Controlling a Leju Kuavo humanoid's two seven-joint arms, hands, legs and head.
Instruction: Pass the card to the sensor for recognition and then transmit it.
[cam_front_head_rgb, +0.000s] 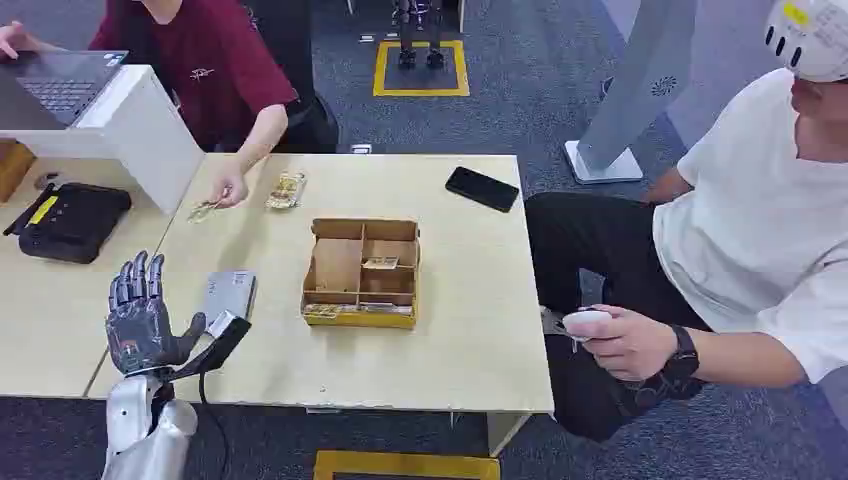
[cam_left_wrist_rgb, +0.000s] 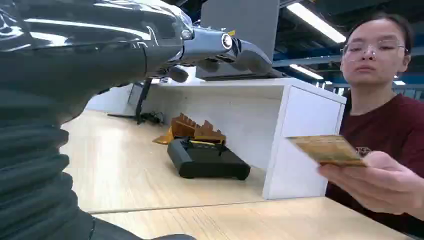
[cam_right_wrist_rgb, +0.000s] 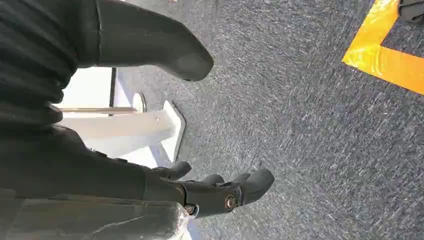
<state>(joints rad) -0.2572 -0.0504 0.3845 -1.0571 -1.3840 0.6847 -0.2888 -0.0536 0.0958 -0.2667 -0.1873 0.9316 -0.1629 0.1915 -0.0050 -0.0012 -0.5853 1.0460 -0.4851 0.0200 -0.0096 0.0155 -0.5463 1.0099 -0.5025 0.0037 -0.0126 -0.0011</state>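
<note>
From the head view, the left hand (cam_front_head_rgb: 140, 315) is raised over the near left corner of the table (cam_front_head_rgb: 470, 330), palm up, fingers spread and holding nothing. Just beside it lies a flat grey sensor (cam_front_head_rgb: 228, 293). A cardboard tray (cam_front_head_rgb: 361, 272) with compartments sits mid-table; small cards lie in its inner cell and along its near edge. Across the table a person in a maroon shirt (cam_front_head_rgb: 215, 70) holds a card (cam_front_head_rgb: 203, 210) low over the far left of the tabletop, near a small stack of cards (cam_front_head_rgb: 285, 190). A black phone (cam_front_head_rgb: 482, 188) lies toward the far right. A black device (cam_front_head_rgb: 72, 222) with a yellow label rests on the left desk, below a white stand carrying a laptop (cam_front_head_rgb: 60, 85). No writing is readable.

In the left wrist view, the left hand's fingers (cam_left_wrist_rgb: 240, 50) stretch out straight, empty, and the person's hand (cam_left_wrist_rgb: 380, 182) holds the gold-toned card (cam_left_wrist_rgb: 327, 149) up toward it; its print is too blurred to read.

In the right wrist view, the right hand (cam_right_wrist_rgb: 200, 192) hangs over grey carpet (cam_right_wrist_rgb: 310, 125) with yellow floor tape (cam_right_wrist_rgb: 385, 55), fingers loosely apart, gripping nothing
</note>
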